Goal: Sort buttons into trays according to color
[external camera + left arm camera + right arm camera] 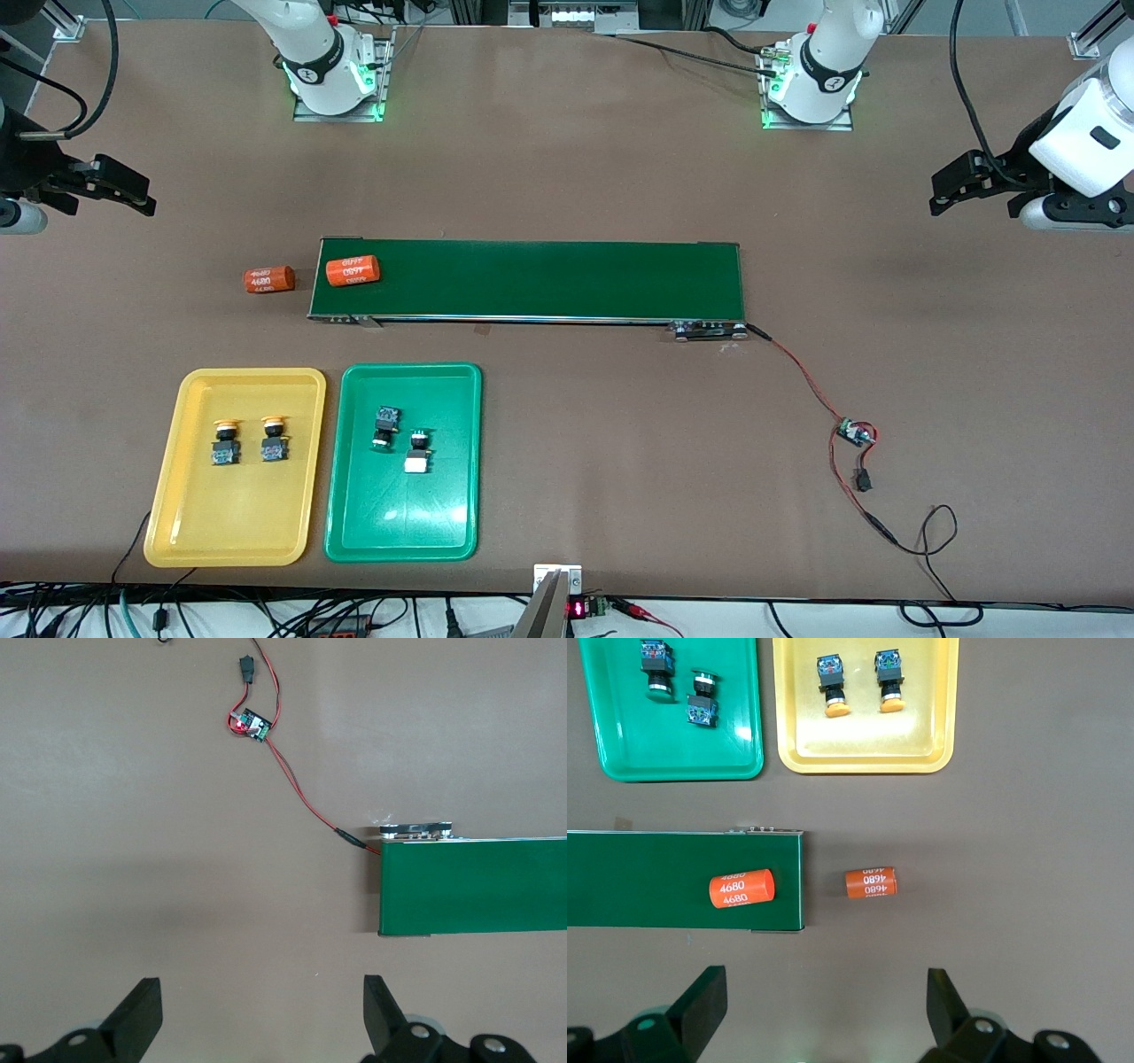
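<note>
Yellow-capped buttons (249, 440) in glossy yellow tray (190, 532) | green tray (354, 532) holds 2 | both grippers' fingers apart: left (262, 1014), right (827, 1010)

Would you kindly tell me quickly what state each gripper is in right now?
Left gripper: open, holding nothing.
Right gripper: open, holding nothing.

The left gripper (946, 197) is held raised at the left arm's end of the table, its fingers (142, 1014) spread wide and empty. The right gripper (133, 197) is held likewise at the right arm's end, fingers (704, 1005) apart, nothing between them.
</note>
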Controlling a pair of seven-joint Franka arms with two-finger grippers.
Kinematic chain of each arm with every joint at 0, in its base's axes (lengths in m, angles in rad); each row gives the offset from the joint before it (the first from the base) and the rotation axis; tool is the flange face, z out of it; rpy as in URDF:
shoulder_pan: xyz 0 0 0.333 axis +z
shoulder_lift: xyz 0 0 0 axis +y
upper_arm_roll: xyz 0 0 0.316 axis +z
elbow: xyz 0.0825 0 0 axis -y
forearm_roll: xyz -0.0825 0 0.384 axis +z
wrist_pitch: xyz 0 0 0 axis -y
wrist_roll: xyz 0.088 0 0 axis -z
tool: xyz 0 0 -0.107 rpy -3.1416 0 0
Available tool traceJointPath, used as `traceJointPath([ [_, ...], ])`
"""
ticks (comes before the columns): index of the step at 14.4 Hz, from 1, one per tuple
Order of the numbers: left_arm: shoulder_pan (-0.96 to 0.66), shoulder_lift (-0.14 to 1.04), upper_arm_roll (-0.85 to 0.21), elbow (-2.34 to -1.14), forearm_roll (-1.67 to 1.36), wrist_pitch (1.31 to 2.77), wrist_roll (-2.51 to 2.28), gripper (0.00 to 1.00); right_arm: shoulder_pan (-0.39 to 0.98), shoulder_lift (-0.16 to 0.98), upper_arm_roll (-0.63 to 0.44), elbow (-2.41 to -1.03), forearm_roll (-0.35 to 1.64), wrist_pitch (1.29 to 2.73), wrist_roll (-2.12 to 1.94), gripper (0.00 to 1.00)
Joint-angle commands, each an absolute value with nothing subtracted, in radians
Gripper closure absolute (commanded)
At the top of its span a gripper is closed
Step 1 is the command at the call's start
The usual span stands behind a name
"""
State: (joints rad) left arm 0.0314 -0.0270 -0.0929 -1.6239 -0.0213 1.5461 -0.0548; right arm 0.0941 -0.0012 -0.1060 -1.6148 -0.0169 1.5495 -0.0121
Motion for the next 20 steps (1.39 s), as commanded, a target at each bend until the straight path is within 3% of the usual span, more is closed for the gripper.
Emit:
traceJointPath([
  [1, 0.038, 0.0, -0.1, -1.578, -0.021, 1.522, -0.061, 0.0, 0.091, -0.018, -0.104, -1.624, -0.028, 1.539, -0.02, 0.0],
  [20, 0.037, 0.002, -0.1, -1.578, -0.025, 1.522, -0.063, 0.0, 0.095, -0.025, -0.101, -1.624, -0.028, 1.529, -0.02, 0.0],
])
